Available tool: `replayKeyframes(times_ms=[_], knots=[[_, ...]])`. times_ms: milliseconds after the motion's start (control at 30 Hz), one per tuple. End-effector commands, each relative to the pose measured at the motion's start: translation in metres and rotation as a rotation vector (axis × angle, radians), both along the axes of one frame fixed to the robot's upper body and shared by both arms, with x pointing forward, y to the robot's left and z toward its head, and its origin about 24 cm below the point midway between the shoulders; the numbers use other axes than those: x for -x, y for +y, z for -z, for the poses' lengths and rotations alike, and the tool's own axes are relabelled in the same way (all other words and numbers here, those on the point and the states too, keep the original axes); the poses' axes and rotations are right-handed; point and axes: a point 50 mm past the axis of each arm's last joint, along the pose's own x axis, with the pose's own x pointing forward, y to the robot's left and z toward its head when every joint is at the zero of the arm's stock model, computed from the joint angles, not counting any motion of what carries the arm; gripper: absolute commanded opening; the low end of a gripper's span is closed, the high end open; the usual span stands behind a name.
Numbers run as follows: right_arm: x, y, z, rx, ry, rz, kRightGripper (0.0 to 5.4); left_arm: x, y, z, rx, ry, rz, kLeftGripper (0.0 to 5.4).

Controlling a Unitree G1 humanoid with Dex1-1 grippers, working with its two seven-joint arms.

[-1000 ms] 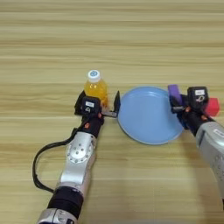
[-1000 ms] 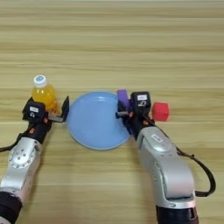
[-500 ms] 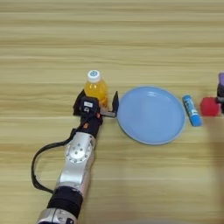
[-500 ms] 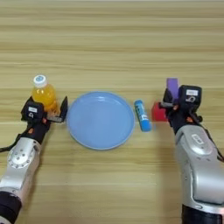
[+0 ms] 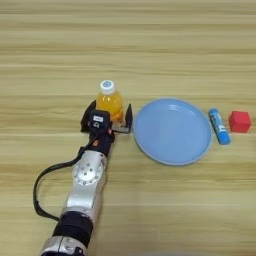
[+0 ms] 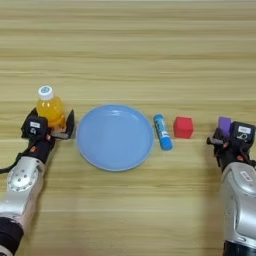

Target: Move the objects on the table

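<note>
Flanking an orange drink bottle (image 5: 110, 102), the left gripper (image 5: 108, 116) rests on the wooden table (image 5: 128, 45) with its black fingers spread to either side of the bottle's base.

Just to this gripper's right lies an empty blue plate (image 5: 172, 131); beyond the plate come a blue tube (image 6: 162, 131) and then a red cube (image 6: 183, 127). Well to the right of the cube, the right gripper (image 6: 227, 135) sits near the picture's edge, a purple oblong block (image 6: 224, 125) at its fingers; whether they clamp the block cannot be told.
</note>
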Motion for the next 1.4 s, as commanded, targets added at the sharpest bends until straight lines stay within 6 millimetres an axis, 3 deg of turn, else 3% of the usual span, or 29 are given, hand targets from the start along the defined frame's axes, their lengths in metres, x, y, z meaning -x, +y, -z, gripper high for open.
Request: replayKeyframes(times_ms=[33,333,367,633,1333,1400], knots=[[-0.002,-0.005,0.01,0.01,0.04,-0.004,1.44,-0.002,0.0,0.0,-0.007,0.006,-0.002,5.4],[-0.003,-0.008,0.031,-0.001,0.086,-0.002,1.42,-0.002,0.0,0.001,-0.007,0.009,-0.001,5.4],[-0.003,-0.007,0.03,0.011,0.078,-0.002,1.79,-0.002,0.0,0.002,-0.008,0.011,0.0,5.4],[-0.001,0.0,0.017,0.074,-0.031,-0.002,2.56,-0.002,0.001,0.004,-0.008,0.02,0.001,5.4],[-0.002,0.007,0.013,0.094,-0.058,-0.012,5.1,-0.003,0.005,0.005,-0.016,0.022,-0.005,5.4],[-0.001,0.008,0.012,0.094,-0.062,-0.009,5.34,-0.003,0.005,0.005,-0.015,0.023,-0.003,5.17]])
